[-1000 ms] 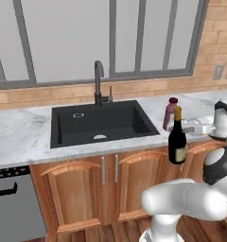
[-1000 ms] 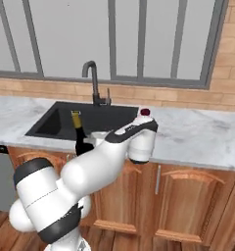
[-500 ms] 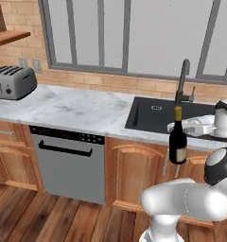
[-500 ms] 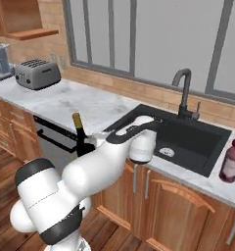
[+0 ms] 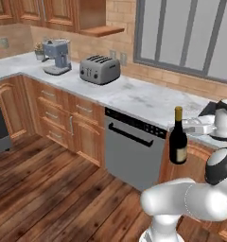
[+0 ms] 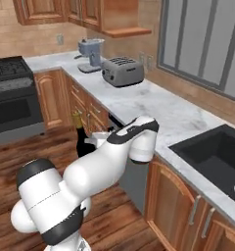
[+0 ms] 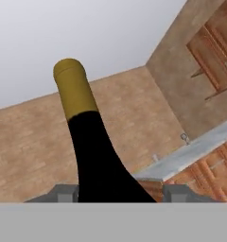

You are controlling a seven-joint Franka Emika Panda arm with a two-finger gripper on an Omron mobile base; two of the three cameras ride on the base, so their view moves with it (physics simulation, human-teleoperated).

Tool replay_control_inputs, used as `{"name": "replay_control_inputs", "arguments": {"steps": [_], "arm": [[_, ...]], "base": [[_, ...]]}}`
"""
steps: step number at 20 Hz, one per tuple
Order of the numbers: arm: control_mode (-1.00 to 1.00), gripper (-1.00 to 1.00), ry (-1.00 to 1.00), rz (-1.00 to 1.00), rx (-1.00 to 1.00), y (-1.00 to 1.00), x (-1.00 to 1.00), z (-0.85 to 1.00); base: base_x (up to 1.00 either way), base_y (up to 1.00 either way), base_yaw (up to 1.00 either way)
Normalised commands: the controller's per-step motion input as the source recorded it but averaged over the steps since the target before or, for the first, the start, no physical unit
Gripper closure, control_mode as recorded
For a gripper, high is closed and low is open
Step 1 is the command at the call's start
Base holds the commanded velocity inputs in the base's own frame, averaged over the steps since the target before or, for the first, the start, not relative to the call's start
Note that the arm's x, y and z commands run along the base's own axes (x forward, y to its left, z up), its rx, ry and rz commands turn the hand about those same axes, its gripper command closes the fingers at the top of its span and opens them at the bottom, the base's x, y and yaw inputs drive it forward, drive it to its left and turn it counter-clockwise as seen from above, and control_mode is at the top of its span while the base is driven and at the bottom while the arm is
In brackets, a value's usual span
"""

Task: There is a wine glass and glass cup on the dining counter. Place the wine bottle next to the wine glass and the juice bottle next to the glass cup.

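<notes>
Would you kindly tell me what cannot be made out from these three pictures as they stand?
- Wine bottle: its lower body in the right base view is behind the arm, leaving neck and shoulder showing; the hand view cuts off its base.
- Gripper: in the hand view the bottle stands between the fingertips, with a gap showing beside the right one, but the contact itself is hidden.
- Sink: cut by the right edge of the right base view.
</notes>
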Motion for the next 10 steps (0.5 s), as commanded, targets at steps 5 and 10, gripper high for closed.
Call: {"name": "replay_control_inputs", "arguments": {"steps": [5, 10], "arm": [[1.00, 1.00, 0.00, 0.00, 0.00, 0.00, 0.00, 0.00], [1.00, 1.00, 0.00, 0.00, 0.00, 0.00, 0.00, 0.00]], "base": [[-0.05, 0.45, 0.70], [0.02, 0.50, 0.63]]}}
